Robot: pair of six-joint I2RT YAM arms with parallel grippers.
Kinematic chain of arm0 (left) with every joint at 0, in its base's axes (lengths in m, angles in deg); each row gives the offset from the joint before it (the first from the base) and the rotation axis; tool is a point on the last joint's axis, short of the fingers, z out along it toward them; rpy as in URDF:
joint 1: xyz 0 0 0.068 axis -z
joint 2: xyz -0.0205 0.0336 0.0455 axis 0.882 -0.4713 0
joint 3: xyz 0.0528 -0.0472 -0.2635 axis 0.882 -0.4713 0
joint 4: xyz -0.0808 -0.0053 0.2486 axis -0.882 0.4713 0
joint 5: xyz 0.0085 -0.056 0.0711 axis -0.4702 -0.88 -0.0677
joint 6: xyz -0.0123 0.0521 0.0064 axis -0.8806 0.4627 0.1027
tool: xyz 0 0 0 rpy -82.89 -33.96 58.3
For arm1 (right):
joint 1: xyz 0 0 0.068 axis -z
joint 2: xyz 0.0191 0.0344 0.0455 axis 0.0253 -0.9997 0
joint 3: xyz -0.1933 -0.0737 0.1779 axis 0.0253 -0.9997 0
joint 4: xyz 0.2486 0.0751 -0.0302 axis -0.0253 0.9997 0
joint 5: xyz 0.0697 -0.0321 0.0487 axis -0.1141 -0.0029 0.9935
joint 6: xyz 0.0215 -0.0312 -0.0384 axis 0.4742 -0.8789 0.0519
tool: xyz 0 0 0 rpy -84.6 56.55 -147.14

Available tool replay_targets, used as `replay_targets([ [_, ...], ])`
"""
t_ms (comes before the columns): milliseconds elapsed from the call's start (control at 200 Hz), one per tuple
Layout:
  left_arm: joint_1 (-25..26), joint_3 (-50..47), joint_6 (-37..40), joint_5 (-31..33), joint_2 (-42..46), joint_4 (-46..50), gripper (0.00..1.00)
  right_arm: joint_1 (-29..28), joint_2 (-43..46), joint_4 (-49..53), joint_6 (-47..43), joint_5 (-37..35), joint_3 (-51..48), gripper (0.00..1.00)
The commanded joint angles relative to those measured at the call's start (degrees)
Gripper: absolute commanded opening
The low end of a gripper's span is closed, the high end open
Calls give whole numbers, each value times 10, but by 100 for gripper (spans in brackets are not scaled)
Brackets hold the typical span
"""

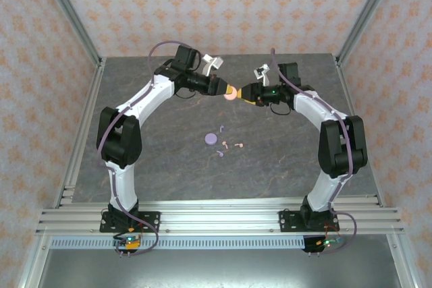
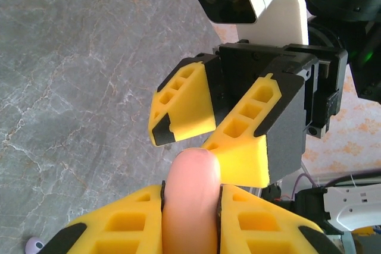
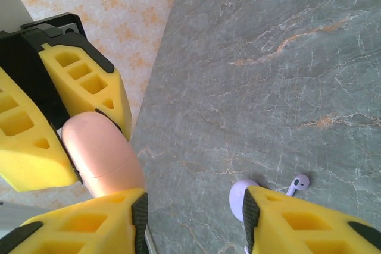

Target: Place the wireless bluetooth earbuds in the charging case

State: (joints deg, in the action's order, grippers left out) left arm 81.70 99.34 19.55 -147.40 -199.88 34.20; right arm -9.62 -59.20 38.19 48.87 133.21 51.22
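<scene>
Earbuds [image 1: 228, 145], four in all, lie scattered on the table [image 1: 290, 160] just beside the lavender case [image 1: 210, 139]. The earbud [image 3: 299, 181] clear in the right wrist view lies flat, its stem slanting toward that case. The left gripper [image 1: 227, 92] clamps the pink case [image 1: 231, 95] about flat in mid-air, its length pointing at the right gripper [image 1: 241, 94], whose jaws stand apart, one finger just beside it.
</scene>
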Motion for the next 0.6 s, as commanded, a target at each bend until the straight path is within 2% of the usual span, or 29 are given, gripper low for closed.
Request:
replay_targets([
  [0, 2, 19, 22, 1, 9, 31, 14, -3, 34, 12, -37, 46, 25, 49],
  [280, 2, 34, -3, 70, 4, 43, 14, -3, 42, 25, -35, 12, 33, 48],
  [596, 7, 26, -4, -13, 12, 19, 14, -4, 34, 23, -36, 42, 48, 48],
])
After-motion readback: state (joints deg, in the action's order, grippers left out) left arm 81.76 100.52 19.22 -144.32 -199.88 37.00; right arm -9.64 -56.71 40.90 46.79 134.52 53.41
